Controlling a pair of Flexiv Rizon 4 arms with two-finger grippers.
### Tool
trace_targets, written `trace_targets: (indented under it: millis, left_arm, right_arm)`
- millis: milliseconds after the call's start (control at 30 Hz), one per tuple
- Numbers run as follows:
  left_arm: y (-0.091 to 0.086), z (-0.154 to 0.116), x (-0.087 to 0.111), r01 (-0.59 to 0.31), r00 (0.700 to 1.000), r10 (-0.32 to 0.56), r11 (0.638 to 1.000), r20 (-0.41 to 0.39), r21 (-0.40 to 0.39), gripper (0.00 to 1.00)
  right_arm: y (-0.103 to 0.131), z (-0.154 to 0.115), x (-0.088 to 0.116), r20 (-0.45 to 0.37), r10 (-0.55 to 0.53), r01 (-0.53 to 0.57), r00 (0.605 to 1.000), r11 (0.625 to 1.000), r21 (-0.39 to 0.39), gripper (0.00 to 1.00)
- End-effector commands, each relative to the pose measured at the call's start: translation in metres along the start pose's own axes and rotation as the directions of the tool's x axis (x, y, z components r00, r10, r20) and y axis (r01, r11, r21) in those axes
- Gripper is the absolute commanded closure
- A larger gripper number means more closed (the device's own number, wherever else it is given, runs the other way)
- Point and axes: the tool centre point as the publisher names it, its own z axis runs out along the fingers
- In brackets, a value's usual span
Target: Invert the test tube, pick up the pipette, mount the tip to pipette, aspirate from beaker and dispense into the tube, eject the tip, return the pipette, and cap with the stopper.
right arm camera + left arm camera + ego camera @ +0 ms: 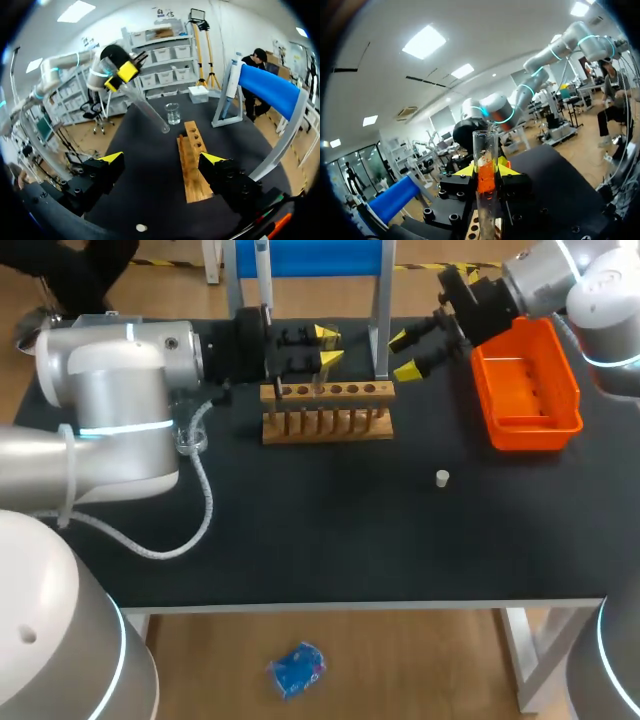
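Where our left gripper hangs over the long wooden tube rack, its yellow tips clench one clear glass test tube, tilted, with the rounded end low above the rack. Our right gripper sits near the rack's far end, fingers spread, grasping nothing. Count: one tube, one rack, one small white stopper lying apart on the black table, one glass beaker, one orange plastic tray.

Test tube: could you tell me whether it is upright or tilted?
Tilted. The left gripper holds the test tube slanted, round end down toward the rack, while the beaker stands upright.
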Motion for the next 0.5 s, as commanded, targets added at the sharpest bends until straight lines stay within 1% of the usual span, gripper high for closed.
trace_targets:
  millis: [33,333,367,400,433,467,500]
  left_arm:
    - [0.000,0.009,-0.004,0.118,0.993,-0.118,0.992,0.003,-0.034,1.00]
    - [0.000,0.009,-0.004,0.118,0.993,-0.118,0.992,0.003,-0.034,1.00]
    - [0.000,0.009,-0.004,0.118,0.993,-0.118,0.992,0.003,-0.034,1.00]
    - [0.001,0.010,-0.007,0.131,0.991,-0.131,0.991,0.003,-0.017,1.00]
    - [0.001,0.012,-0.012,0.130,0.991,-0.130,0.991,0.010,-0.005,1.00]
    - [0.001,0.013,-0.015,0.141,0.990,-0.141,0.990,0.011,0.002,1.00]
    - [0.002,0.016,-0.020,0.147,0.989,-0.147,0.989,0.004,0.026,1.00]
  right_arm:
    - [0.007,-0.002,0.003,0.014,-0.044,0.044,0.999,0.998,0.040,0.00]
    - [0.007,-0.002,0.003,0.014,-0.044,0.044,0.999,0.998,0.040,0.00]
    - [0.002,-0.001,0.000,0.014,-0.042,0.041,0.999,0.998,0.046,0.00]
    - [-0.003,0.000,-0.002,0.003,-0.053,0.053,0.999,0.998,0.043,0.00]
    - [-0.009,0.000,-0.005,0.008,-0.071,0.070,0.997,0.997,0.042,0.00]
    - [-0.013,0.000,-0.008,0.020,-0.079,0.077,0.997,0.995,0.057,0.00]
    - [-0.020,0.000,-0.010,0.028,-0.097,0.094,0.995,0.993,0.077,0.00]
